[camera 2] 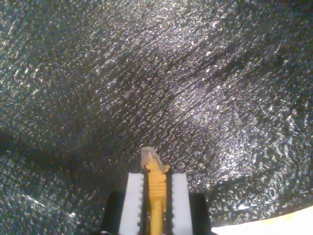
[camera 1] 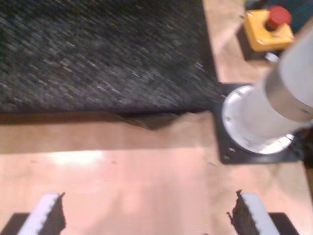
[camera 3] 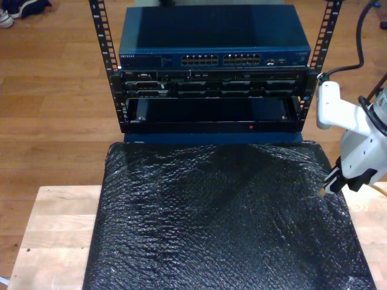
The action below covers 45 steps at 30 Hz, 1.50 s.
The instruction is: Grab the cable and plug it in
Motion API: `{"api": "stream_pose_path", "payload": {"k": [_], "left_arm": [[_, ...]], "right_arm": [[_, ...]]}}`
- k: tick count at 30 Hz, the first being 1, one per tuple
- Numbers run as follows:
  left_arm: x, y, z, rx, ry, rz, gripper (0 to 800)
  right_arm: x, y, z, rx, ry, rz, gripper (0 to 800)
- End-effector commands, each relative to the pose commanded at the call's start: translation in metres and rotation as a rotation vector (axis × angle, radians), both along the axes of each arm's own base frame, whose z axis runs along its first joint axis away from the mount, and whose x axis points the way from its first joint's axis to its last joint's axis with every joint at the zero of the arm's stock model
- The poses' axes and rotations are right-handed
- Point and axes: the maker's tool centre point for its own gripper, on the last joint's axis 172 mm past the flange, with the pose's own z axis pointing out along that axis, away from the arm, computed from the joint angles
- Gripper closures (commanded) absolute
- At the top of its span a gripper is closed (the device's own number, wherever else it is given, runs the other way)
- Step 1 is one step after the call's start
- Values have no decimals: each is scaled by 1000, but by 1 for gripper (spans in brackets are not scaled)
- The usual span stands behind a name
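The yellow-orange cable [camera 2: 157, 196] runs up between the white pads of my second gripper [camera 2: 156, 175], which is shut on it. Its clear plug [camera 2: 150, 157] sticks out just past the fingertips, above the black bubble-textured mat [camera 2: 161, 73]. In the exterior view my second gripper [camera 3: 334, 181] hangs over the mat's edge at the exterior view's right, with a short piece of the cable [camera 3: 381, 188] trailing behind it. My first gripper [camera 1: 149, 213] stands open over bare wooden tabletop [camera 1: 122, 176], with nothing between its fingers.
A blue network switch [camera 3: 214, 36] with rows of ports [camera 3: 221, 60] sits in a black rack [camera 3: 211, 90] beyond the mat [camera 3: 224, 223]. A yellow box with a red button [camera 1: 269, 27] and a white arm base [camera 1: 259, 122] stand on the table beside the mat.
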Motion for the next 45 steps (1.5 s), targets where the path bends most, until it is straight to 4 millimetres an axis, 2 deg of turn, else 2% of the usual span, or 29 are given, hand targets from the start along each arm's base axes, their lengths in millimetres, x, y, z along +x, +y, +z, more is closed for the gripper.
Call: {"api": "stream_pose_path", "payload": {"k": [5, 8, 12, 17, 23, 30, 34, 38, 42, 45], "left_arm": [[-30, 0, -15, -46, -9, 6, 1], [-55, -1, -27, -89, -4, 1, 1], [-94, -19, -44, -135, 29, -55, 1], [-128, -42, -75, -119, 52, -123, 1], [-148, -56, -110, -78, 54, -143, 1], [-169, -56, -141, -44, 59, -125, 1], [-172, -53, -147, 16, 50, -136, 0], [-178, -63, -159, 19, 48, -151, 0], [-176, -58, -168, 77, 24, -156, 0], [-180, -68, -177, 64, 27, -155, 0]], "right_arm": [[-1, 3, -1, -3, 2, 7, 800], [-1, 4, -1, -3, 2, 10, 800], [-2, 3, -2, -4, 7, 11, 800], [-7, 3, -7, -5, 19, 12, 800], [-10, 3, -11, -5, 26, 12, 800], [-12, 2, -13, -5, 31, 10, 800], [-12, 2, -12, -5, 30, 10, 800], [-12, 3, -12, -5, 30, 12, 800], [-12, 4, -12, -5, 30, 17, 800], [-13, 4, -12, -5, 31, 17, 800]]}}
